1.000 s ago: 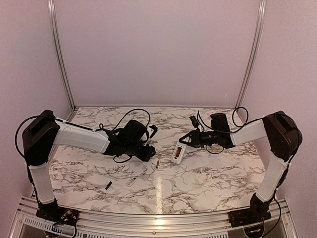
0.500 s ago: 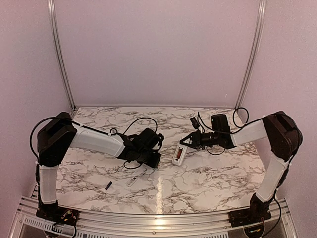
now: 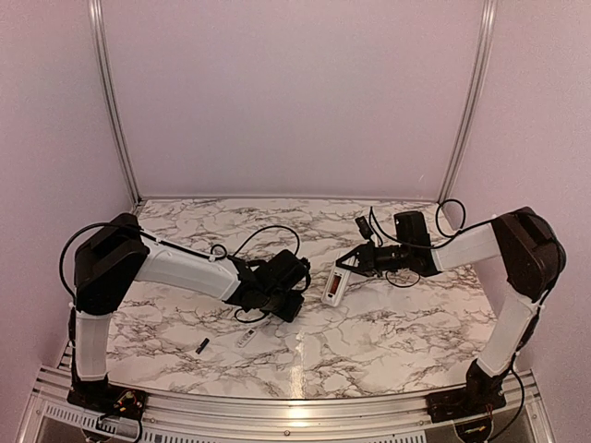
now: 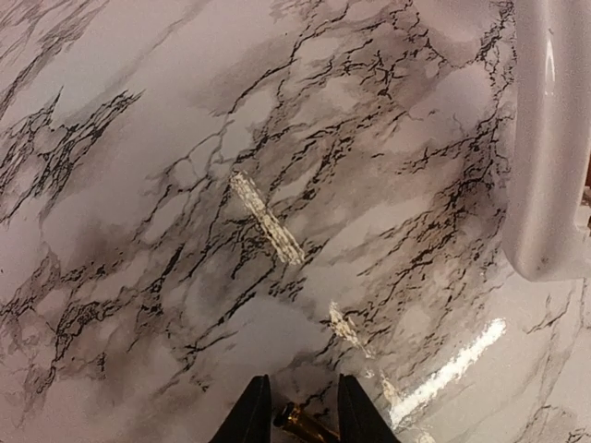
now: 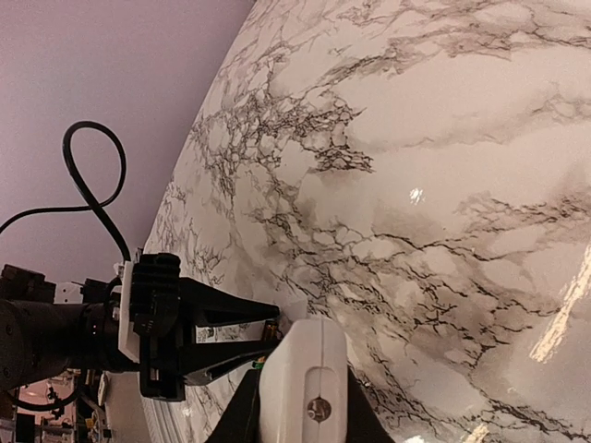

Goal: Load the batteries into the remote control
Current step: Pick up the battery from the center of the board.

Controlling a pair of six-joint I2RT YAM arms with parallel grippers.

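Overhead: the right gripper (image 3: pixel 351 267) is clenched on the upper end of the remote control (image 3: pixel 334 285) at mid-table, its long axis slanting toward the near left, orange slot up. The blackish battery (image 3: pixel 201 346) lies well apart on the marble table (image 3: pixel 388 341).

Left wrist: the left gripper (image 4: pixel 301 399) brackets the golden battery (image 4: pixel 297 422), which lies slantwise. Pinched or not, I cannot tell.

Right wrist: the remote's white end is squeezed between the fingers.
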